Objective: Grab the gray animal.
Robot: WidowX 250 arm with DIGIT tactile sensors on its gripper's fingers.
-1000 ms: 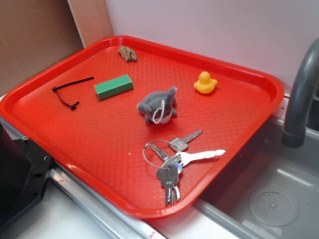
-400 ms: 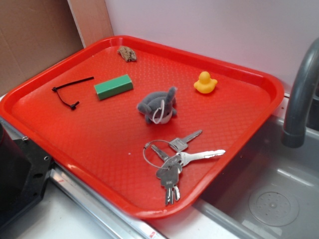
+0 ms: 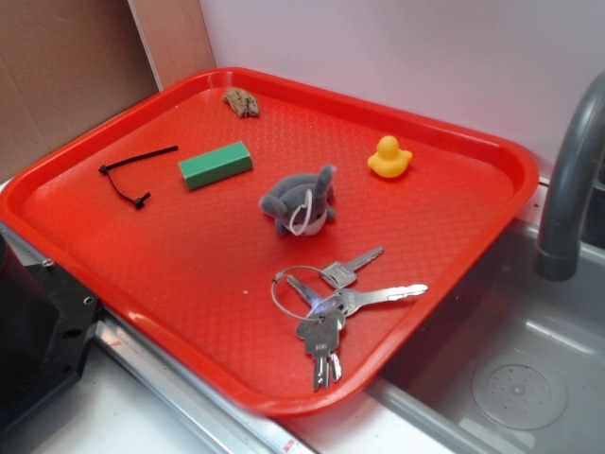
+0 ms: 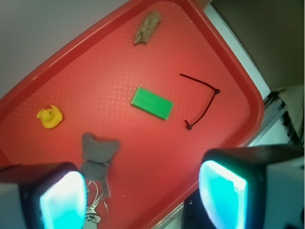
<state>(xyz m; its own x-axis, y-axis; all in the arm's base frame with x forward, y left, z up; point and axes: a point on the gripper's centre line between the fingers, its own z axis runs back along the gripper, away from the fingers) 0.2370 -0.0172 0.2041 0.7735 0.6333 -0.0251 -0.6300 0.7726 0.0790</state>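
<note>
The gray animal (image 3: 299,200) lies near the middle of the red tray (image 3: 113,263), its white loop hanging at the front. From the wrist view the gray animal (image 4: 98,156) shows at lower left, tail fin pointing up. My gripper (image 4: 143,195) hovers high above the tray's near edge, open, with nothing between its glowing cyan fingertips (image 4: 62,200). The left fingertip sits just beside the toy in the picture, well above it. The gripper does not show in the exterior view.
A yellow rubber duck (image 3: 388,158), a green block (image 3: 216,164), a black cord (image 3: 132,177), a brown lump (image 3: 242,101) and a bunch of keys (image 3: 333,303) share the tray. A gray faucet (image 3: 572,180) and sink (image 3: 510,378) stand right.
</note>
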